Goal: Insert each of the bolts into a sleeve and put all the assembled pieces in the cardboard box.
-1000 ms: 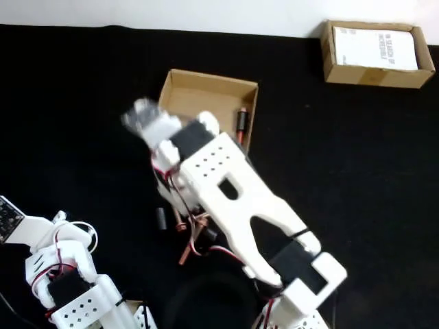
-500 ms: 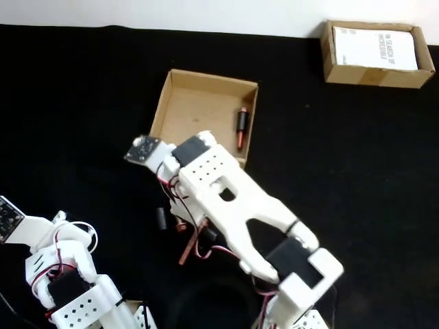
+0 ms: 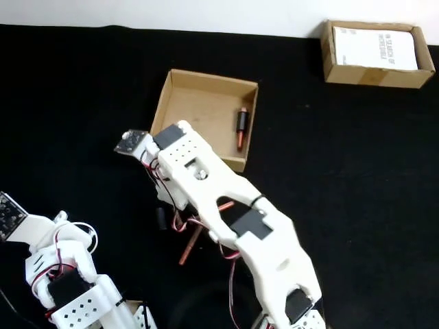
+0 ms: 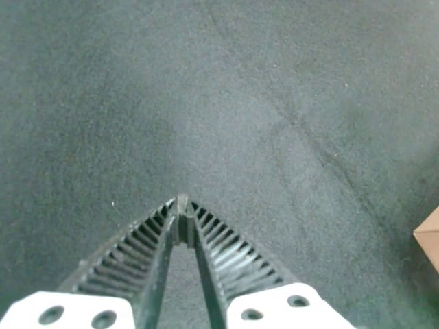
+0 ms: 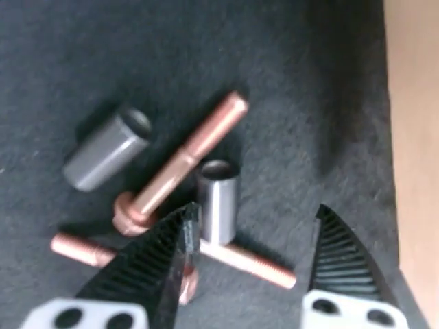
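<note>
1. Black cloth (image 3: 357,205) covers the table in every view.
2. High view: the cardboard box (image 3: 164,103) sits at upper centre, with one assembled piece (image 3: 241,127) inside, close to its right-hand wall. A second box (image 3: 329,68) holding a white booklet (image 3: 376,46) stands in the upper right corner, well apart.
3. High view: the right arm (image 3: 226,199) stretches from the lower edge toward the cardboard box's lower left corner and covers most of the loose parts. A sleeve (image 3: 162,218) and a bolt (image 3: 191,245) show beside it. The left arm (image 3: 65,281) sits at lower left.
4. Right wrist view shows what that arm hides. The right gripper (image 5: 257,211) is released, jaws wide, grasping nothing. Beneath it a diagonal bolt (image 5: 182,161) lies between a sleeve (image 5: 106,151) and a second sleeve (image 5: 218,202). Further copper lengths (image 5: 250,264) run behind one finger; whether they are one bolt or two cannot be told. Cardboard (image 5: 411,137) fills the frame's right edge.
5. Left wrist view: the left gripper (image 4: 182,205) is clenched, tips meeting, empty, over bare cloth. A cardboard corner (image 4: 429,236) shows at the right edge.
</note>
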`<act>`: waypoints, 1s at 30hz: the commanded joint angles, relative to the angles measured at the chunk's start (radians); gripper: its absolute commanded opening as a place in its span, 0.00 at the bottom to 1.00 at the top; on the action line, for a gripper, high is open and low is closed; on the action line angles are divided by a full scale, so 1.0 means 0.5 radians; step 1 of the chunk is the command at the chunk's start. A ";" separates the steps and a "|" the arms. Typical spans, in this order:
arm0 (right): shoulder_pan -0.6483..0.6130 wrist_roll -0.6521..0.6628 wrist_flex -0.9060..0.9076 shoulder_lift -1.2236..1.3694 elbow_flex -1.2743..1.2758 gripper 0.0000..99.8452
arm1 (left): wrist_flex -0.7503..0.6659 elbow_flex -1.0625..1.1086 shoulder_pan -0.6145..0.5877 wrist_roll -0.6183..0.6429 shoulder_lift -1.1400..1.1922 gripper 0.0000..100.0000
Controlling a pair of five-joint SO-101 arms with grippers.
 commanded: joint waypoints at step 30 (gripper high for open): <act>0.404 -0.506 0.459 -0.529 -0.968 0.01 | 0.021 0.032 0.127 -0.055 -0.002 0.01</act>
